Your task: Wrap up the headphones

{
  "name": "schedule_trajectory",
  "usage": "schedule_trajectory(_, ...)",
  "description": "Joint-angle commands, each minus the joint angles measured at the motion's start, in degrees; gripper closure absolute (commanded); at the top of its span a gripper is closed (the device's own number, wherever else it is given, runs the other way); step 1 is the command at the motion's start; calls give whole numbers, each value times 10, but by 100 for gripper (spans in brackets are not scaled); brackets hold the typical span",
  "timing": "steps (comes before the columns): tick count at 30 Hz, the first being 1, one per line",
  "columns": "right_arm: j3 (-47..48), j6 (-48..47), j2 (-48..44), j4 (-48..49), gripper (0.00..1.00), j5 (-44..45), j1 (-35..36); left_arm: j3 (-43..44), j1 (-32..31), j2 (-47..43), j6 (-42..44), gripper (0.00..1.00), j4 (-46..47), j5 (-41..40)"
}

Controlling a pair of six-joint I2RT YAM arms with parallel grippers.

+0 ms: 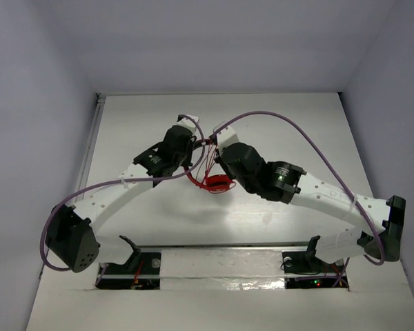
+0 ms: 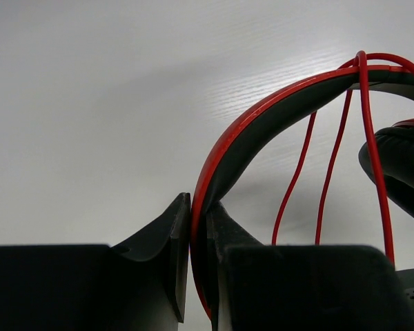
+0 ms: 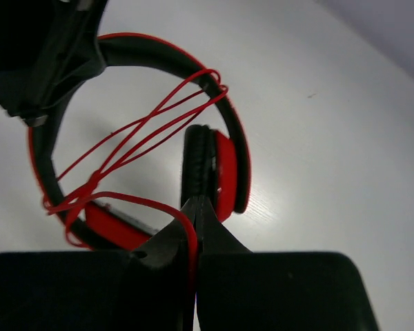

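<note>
The left arm (image 1: 114, 196) and the right arm (image 1: 328, 196) had white links and black round joint housings. Behind the left pincer (image 2: 199, 207) and the right pincer (image 3: 195, 207), thick purple cables (image 1: 103, 184) led away. Both pincers were matte black.

Table (image 1: 297, 138) under me: white, faint wood grain, matte.
Walls (image 1: 214, 41) around me: plain pale grey, three sides.
Light: soft, even.

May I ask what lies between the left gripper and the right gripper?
The headphones: the left gripper clamps the headband, the right gripper pinches the cable; seen in both wrist views.
</note>
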Motion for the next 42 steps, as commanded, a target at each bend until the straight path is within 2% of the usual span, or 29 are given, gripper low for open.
schedule_trajectory(1, -24, -64, -25, 97, 100, 76, -5, 0, -4, -46, 34, 100, 21, 72)
schedule_trajectory(5, -49, -86, -25, 142, 100, 78, -26, 9, -4, -64, 72, 100, 0, 145)
schedule_trajectory(12, -83, -82, -15, 193, 100, 83, -69, 26, -4, -91, 88, 100, -31, 248)
schedule_trajectory(22, -125, -39, -21, 226, 100, 72, -99, 31, 3, -121, 76, 100, -2, 274)
schedule_trajectory(24, -153, -31, -32, 247, 100, 67, -99, 37, 20, -120, 71, 100, 2, 271)
schedule_trajectory(32, -220, -1, -76, 346, 99, 15, -117, 23, 88, -130, 45, 100, 59, 364)
schedule_trajectory(37, -223, -2, -58, 366, 90, -15, -128, 52, 88, -112, 44, 100, 48, 378)
schedule_trajectory(42, -234, -6, -43, 401, 90, -56, -159, 63, 88, -96, 60, 100, 9, 434)
